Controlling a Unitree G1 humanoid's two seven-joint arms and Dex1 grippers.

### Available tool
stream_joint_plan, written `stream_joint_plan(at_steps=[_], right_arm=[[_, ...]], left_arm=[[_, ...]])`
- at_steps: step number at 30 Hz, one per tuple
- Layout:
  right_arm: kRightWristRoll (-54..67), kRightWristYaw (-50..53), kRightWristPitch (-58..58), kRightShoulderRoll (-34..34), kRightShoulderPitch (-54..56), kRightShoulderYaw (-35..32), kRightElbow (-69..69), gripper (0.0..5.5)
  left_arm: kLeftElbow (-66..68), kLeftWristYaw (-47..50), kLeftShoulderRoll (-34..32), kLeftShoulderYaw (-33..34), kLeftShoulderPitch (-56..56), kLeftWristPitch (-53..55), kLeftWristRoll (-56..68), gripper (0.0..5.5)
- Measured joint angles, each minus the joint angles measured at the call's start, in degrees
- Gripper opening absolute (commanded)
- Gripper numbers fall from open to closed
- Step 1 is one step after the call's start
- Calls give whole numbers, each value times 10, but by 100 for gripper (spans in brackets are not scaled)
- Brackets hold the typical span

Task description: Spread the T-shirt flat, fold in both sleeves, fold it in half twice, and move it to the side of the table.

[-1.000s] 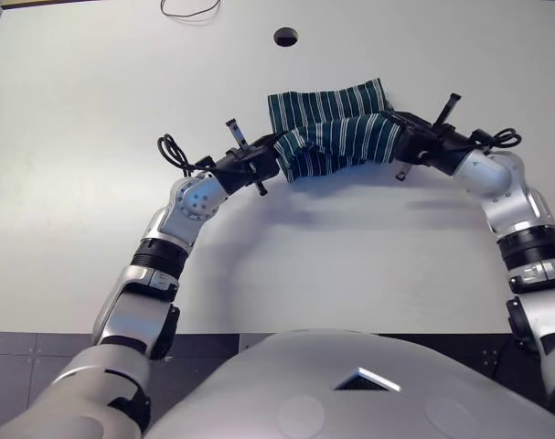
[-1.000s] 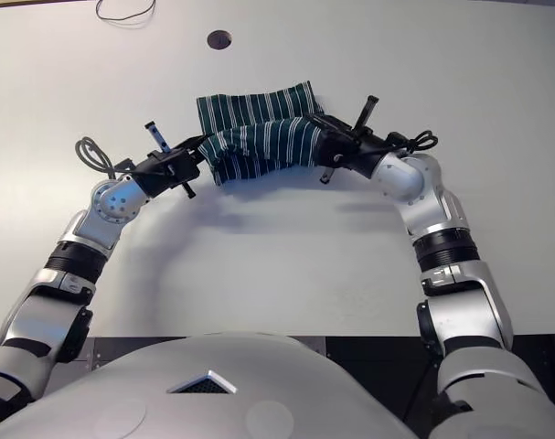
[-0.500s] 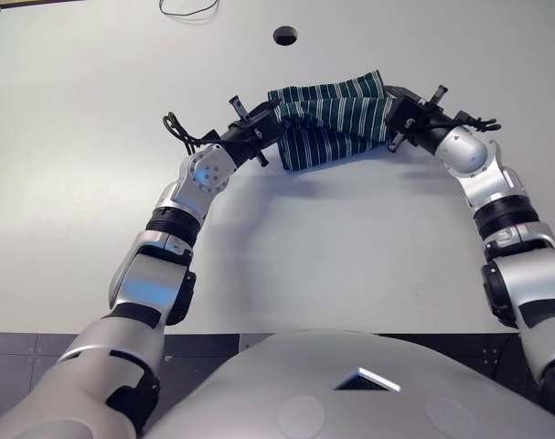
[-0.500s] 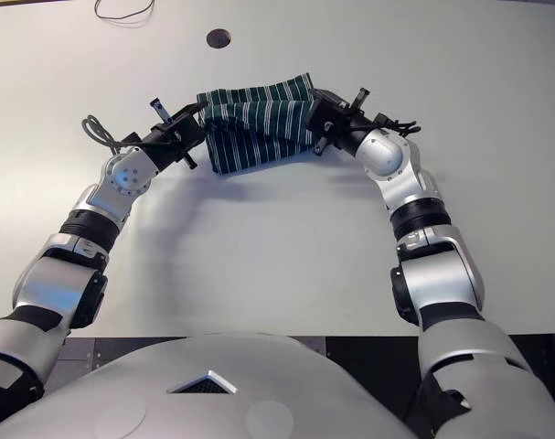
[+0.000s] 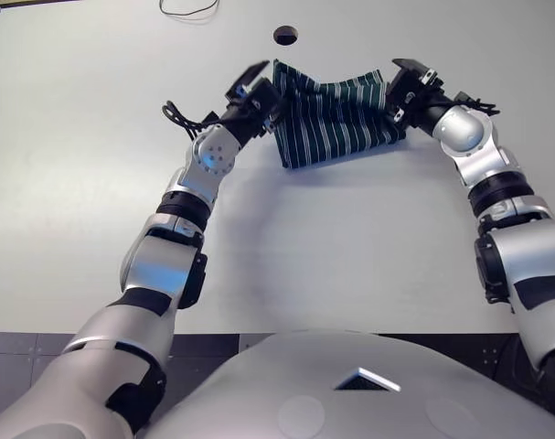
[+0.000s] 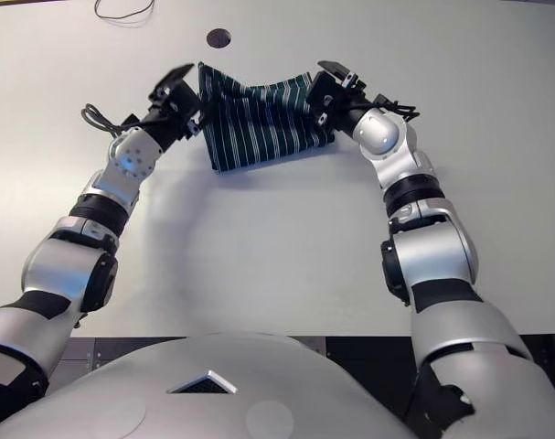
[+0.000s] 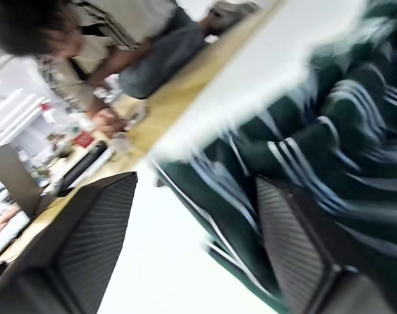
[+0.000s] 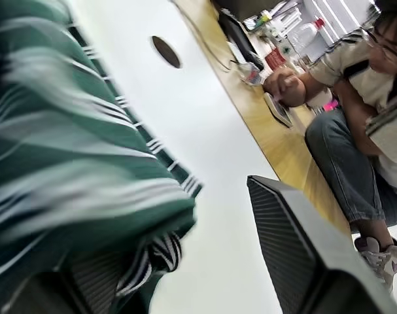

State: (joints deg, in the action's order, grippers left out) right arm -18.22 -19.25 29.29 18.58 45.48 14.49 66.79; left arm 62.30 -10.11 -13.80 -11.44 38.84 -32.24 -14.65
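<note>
Item 1. The dark green T-shirt with thin white stripes (image 5: 336, 114) is lying folded into a rough rectangle on the white tabletop (image 5: 85, 201). It is sitting in the upper centre of the left eye view, between the two grippers, with its top edge sagging slightly in the middle.

Item 2. The left gripper (image 5: 264, 84) is sitting at the shirt's upper left corner, touching the cloth. Its two black ribbed fingers (image 7: 87, 248) are standing wide apart and clamping nothing. Striped fabric is lying between them and against the nearer one.

Item 3. The right gripper (image 5: 398, 82) is sitting at the shirt's upper right corner. Its fingers (image 8: 296, 242) are likewise spreading wide and gripping nothing, with cloth draping over the lower one.

Item 4. A round dark hole in the tabletop (image 5: 285, 36) is showing just above the shirt's upper left corner.

Item 5. A thin black cable loop (image 5: 190, 11) is lying at the frame's top edge, left of centre.
</note>
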Motion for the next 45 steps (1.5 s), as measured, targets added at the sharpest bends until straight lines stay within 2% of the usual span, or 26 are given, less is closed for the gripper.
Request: stream_joint_plan(at_steps=[5, 8, 11, 13, 16, 18, 19, 23, 27, 35, 38, 42, 45], right_arm=[[34, -4, -51, -32, 52, -35, 43, 300], [38, 41, -97, -48, 72, -49, 66, 300], [44, 63, -95, -50, 73, -67, 70, 300], [55, 34, -33, -51, 52, -70, 41, 300], [101, -124, 79, -50, -39, -46, -57, 300], [108, -199, 109, -52, -86, -24, -87, 300], [106, -202, 107, -53, -88, -21, -84, 300], [70, -113, 28, -83, -23, -15, 2, 300], [50, -21, -64, -111, 28, -21, 68, 300], [90, 104, -234, -130, 63, -108, 102, 300], [118, 162, -273, -106, 64, -158, 103, 300], [178, 254, -305, -28, 41, -257, 103, 300], [255, 354, -308, 42, 5, -364, 99, 300]], left_arm=[[49, 3, 12, 38, 48, 33, 32, 332], [80, 20, 15, 35, 59, 63, 20, 332], [93, 50, 14, 49, 59, 70, 23, 332], [72, 57, 8, 79, 42, 34, 54, 332], [-22, 56, 6, 125, -37, -44, 110, 332], [-109, 64, 6, 153, -108, -72, 140, 332], [-142, 66, 7, 164, -131, -71, 153, 332], [-286, 58, 45, 158, -215, -43, 186, 332], [-364, 42, 61, 151, -270, -11, 205, 332], [-424, 33, 83, 163, -298, 32, 241, 332], [-430, 29, 90, 164, -298, 44, 248, 332], [-454, 27, 99, 169, -299, 49, 258, 332], [-470, 29, 109, 172, -310, 52, 258, 332]])
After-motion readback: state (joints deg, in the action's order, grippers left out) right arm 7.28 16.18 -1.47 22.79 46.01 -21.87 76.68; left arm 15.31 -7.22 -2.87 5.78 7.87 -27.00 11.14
